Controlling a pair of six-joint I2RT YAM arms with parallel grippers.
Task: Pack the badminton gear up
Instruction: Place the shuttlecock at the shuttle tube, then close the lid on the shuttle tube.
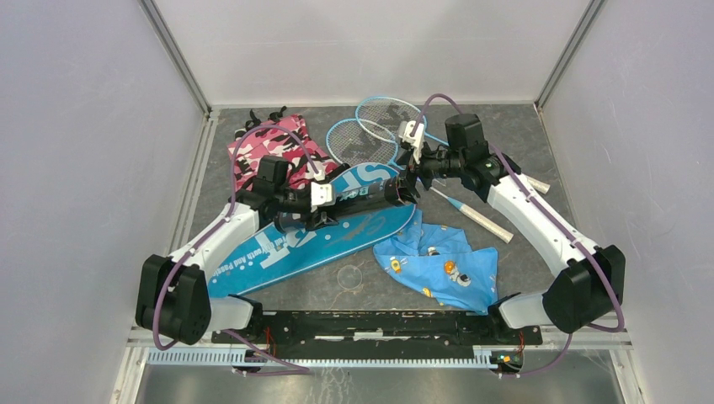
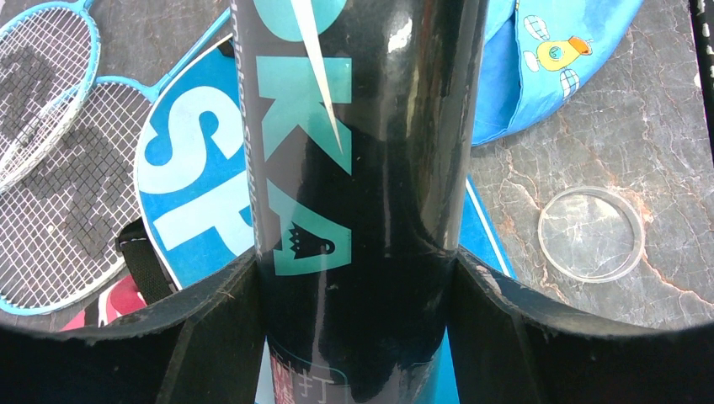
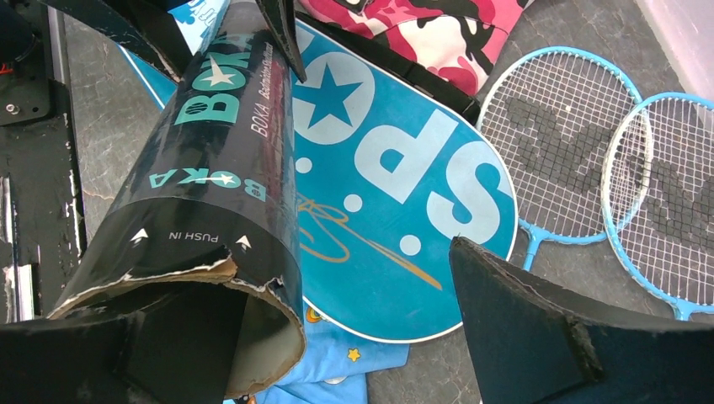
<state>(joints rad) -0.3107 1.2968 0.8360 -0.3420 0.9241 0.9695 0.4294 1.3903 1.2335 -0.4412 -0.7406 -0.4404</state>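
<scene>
My left gripper (image 1: 324, 195) is shut on the black cylindrical tube (image 1: 370, 194) and holds it tilted, its open end raised, above the blue "SPORT" cover (image 1: 295, 244). In the left wrist view the tube (image 2: 362, 168) fills the gap between both fingers. My right gripper (image 3: 354, 286) is open at the tube's torn open end (image 3: 210, 210). Its left finger seems to sit in the tube's mouth; its right finger (image 3: 547, 328) is apart from the tube, over the cover (image 3: 396, 185). Two light-blue racquets (image 1: 370, 139) lie at the back. No shuttlecocks show.
A pink camouflage bag (image 1: 278, 151) lies at the back left. A blue cartoon-print cloth (image 1: 442, 265) lies at the front right. A clear round ring lid (image 1: 349, 276) lies on the table near the front. Grey walls close in the back and sides.
</scene>
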